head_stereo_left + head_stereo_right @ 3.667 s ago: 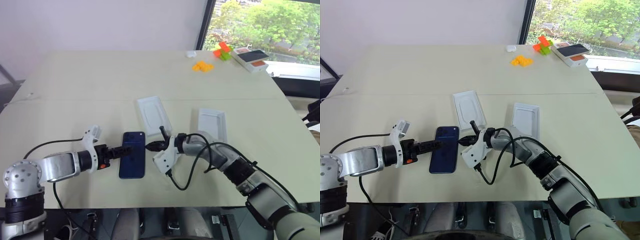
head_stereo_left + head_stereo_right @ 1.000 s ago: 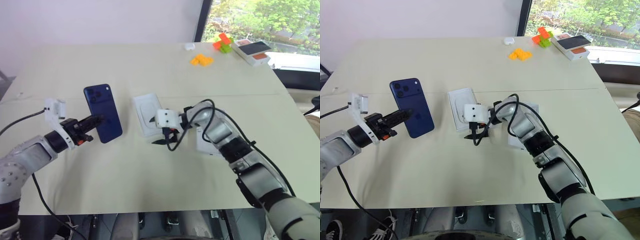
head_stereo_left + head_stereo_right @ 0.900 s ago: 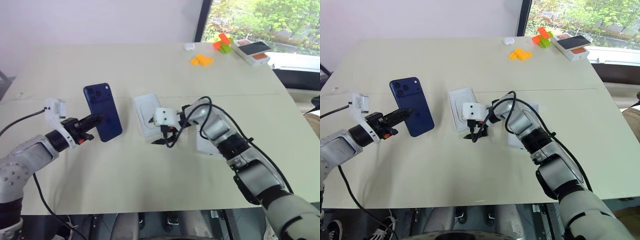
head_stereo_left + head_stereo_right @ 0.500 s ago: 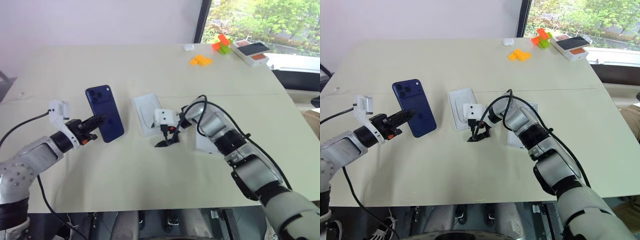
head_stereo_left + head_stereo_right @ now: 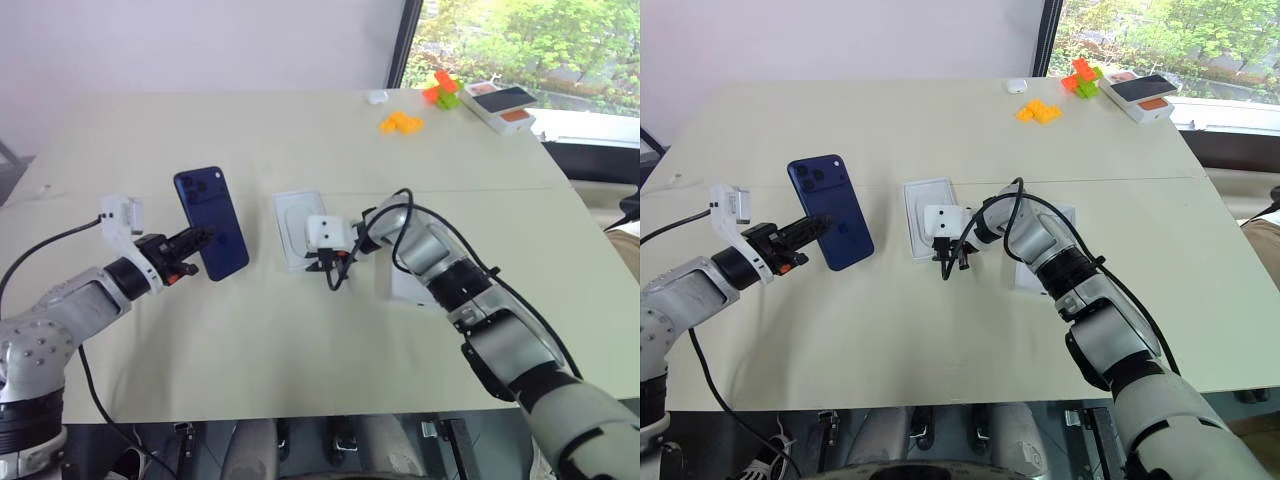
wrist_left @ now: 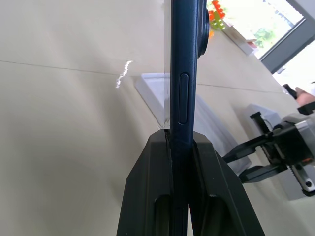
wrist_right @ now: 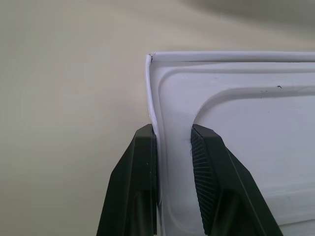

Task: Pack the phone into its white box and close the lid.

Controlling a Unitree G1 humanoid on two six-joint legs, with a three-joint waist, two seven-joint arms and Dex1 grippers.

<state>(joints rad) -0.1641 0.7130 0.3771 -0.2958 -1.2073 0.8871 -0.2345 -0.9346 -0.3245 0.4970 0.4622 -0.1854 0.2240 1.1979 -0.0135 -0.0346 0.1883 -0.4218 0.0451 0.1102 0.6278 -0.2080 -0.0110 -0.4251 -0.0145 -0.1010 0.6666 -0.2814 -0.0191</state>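
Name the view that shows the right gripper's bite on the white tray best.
Right wrist view: the right gripper straddles the tray rim, one finger outside, one inside. Eye views show it small at the tray's near end; the left wrist view shows it sidelong.

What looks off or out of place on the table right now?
Nothing is spilled or damaged. The white tray with the rounded recess lies skewed to the table edge, its rim between the right gripper's fingers. The phone is off the table, held tilted, back facing up, by the left gripper.
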